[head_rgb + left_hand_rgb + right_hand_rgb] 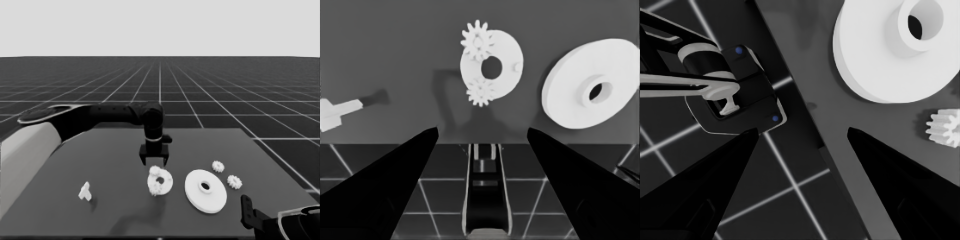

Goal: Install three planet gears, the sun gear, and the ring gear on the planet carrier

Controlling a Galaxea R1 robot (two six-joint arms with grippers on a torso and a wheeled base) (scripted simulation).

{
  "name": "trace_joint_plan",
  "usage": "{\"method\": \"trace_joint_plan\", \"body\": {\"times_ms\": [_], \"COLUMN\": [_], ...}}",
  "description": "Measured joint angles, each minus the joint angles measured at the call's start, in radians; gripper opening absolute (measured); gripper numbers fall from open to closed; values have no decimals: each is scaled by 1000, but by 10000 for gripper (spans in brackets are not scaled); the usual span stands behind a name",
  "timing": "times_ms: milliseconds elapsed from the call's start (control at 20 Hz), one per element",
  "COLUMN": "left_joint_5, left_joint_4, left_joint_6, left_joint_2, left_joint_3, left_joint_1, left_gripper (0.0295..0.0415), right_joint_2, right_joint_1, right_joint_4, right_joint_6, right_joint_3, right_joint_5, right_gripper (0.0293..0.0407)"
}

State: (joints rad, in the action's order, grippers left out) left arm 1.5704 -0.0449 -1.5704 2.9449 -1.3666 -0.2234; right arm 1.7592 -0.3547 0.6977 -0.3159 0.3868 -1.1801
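Gears (158,181), apparently two, on smaller round part (166,186); left end effector (153,159) open above.

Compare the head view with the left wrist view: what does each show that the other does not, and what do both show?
Only the head view shows two loose gears beyond the larger round part, the left arm reaching in, and the parked right gripper at the lower right corner.

Only the left wrist view shows the left gripper close up, with its fingers spread wide and nothing between them.

Both show the smaller round part with two gears on it, the larger round part beside it, and the thin white piece.
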Motion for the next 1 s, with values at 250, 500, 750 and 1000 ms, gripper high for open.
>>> {"method": "trace_joint_plan", "body": {"times_ms": [250,500,750,1000], "left_joint_5": [-785,-886,-893,-894], "left_joint_4": [312,352,355,355], "left_joint_6": [1597,1898,1920,1921], "left_joint_2": [-1012,-1178,-1189,-1190], "left_joint_3": [827,941,948,949], "left_joint_1": [-102,-117,-119,-119], "left_gripper": [394,385,385,385], "right_joint_2": [0,0,523,685], "right_joint_1": [0,0,578,571], "right_joint_4": [0,0,-718,-710], "right_joint_6": [0,0,-356,-308], "right_joint_3": [0,0,1084,1424], "right_joint_5": [0,0,-347,-411], "right_gripper": [385,385,387,385]}}
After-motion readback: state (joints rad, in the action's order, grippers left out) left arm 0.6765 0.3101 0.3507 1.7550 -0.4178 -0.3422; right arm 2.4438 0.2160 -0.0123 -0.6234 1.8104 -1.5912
